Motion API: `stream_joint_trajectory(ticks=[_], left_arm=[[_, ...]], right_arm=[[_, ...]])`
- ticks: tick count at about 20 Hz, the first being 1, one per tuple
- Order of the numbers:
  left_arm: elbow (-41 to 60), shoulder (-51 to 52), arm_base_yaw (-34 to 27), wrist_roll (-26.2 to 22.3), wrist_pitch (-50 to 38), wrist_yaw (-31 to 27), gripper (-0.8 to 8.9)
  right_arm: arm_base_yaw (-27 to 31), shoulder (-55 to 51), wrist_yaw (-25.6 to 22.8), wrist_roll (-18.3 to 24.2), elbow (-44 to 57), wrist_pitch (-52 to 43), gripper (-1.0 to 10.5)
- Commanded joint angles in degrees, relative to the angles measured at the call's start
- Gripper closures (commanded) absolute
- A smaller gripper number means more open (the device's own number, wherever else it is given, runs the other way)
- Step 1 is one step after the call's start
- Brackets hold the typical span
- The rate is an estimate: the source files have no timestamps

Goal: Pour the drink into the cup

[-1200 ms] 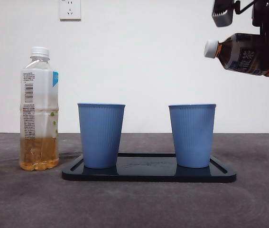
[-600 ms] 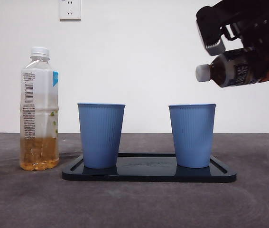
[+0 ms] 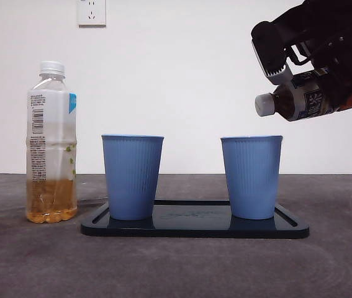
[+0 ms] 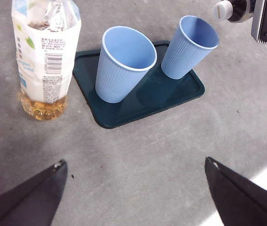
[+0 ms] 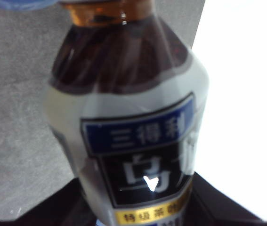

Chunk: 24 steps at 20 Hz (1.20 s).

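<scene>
The dark tea bottle (image 3: 303, 99), capped and tilted, hung clamped in the right pincer (image 3: 343, 74) above the right-hand blue cup (image 3: 251, 177), the left pincer (image 4: 135, 188) spread wide.

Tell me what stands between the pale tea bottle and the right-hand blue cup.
The left blue cup, standing on the dark tray, sits between the pale tea bottle and the right cup, per the front view.

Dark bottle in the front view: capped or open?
Capped. The dark bottle, tipped in the right gripper above the right cup, has its white cap on.

Black right arm (image 3: 331, 25), thin black cable, pale grey block, left hand (image 4: 135, 188) with dark tapering fingers (image 4: 34, 195)
</scene>
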State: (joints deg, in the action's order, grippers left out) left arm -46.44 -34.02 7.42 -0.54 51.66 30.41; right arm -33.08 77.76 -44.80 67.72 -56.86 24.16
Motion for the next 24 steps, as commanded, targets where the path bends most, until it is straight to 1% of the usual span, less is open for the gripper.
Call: stream_joint_trajectory(ticks=[1, 9, 11, 13, 14, 16, 18, 19, 20, 21, 22, 23, 24], left_arm=[[-1.1, -0.2, 0.2, -0.5, -0.3, 0.5, 3.44], [-1.1, -0.2, 0.2, -0.5, -0.3, 0.5, 3.44], [-1.1, -0.2, 0.2, -0.5, -0.3, 0.5, 3.44], [-1.1, -0.2, 0.2, -0.5, -0.3, 0.5, 3.44], [-1.1, -0.2, 0.2, -0.5, -0.3, 0.5, 3.44], [-1.1, -0.2, 0.2, -0.5, -0.2, 0.5, 3.44], [-1.1, -0.2, 0.2, -0.5, -0.2, 0.5, 3.44], [-1.1, -0.3, 0.2, -0.5, -0.2, 0.5, 3.44], [-1.1, -0.3, 0.2, -0.5, -0.2, 0.5, 3.44], [-1.1, -0.3, 0.2, -0.5, -0.2, 0.5, 3.44], [-1.1, -0.3, 0.2, -0.5, -0.2, 0.5, 3.44], [-1.1, -0.3, 0.2, -0.5, -0.2, 0.5, 3.44], [-1.1, -0.3, 0.2, -0.5, -0.2, 0.5, 3.44]], right_arm=[[-0.6, 0.5, -1.8, 0.7, -2.2, -1.9, 8.4], [-0.6, 0.5, -1.8, 0.2, -2.2, -1.9, 8.4], [-0.8, 0.4, -1.8, -3.1, -2.2, -1.9, 8.4], [-0.8, 0.3, -1.5, -10.6, -2.5, -1.8, 8.4], [-0.4, -0.2, -0.5, -15.1, -2.7, -1.8, 8.4], [0.4, -1.6, 2.9, -22.9, -2.8, -1.6, 8.4], [1.1, -3.8, 6.8, -31.6, -2.8, -0.9, 8.4], [2.1, -5.4, 10.3, -38.1, -2.8, -0.5, 8.4], [3.0, -6.5, 13.4, -42.4, -2.8, -0.2, 8.4], [4.5, -8.2, 17.9, -48.5, -2.8, 0.2, 8.4], [6.1, -9.6, 21.9, -53.6, -2.8, 0.4, 8.4], [8.2, -10.9, 26.3, -58.0, -2.8, 0.3, 8.4], [10.0, -11.9, 29.8, -60.3, -2.5, -0.3, 8.4]])
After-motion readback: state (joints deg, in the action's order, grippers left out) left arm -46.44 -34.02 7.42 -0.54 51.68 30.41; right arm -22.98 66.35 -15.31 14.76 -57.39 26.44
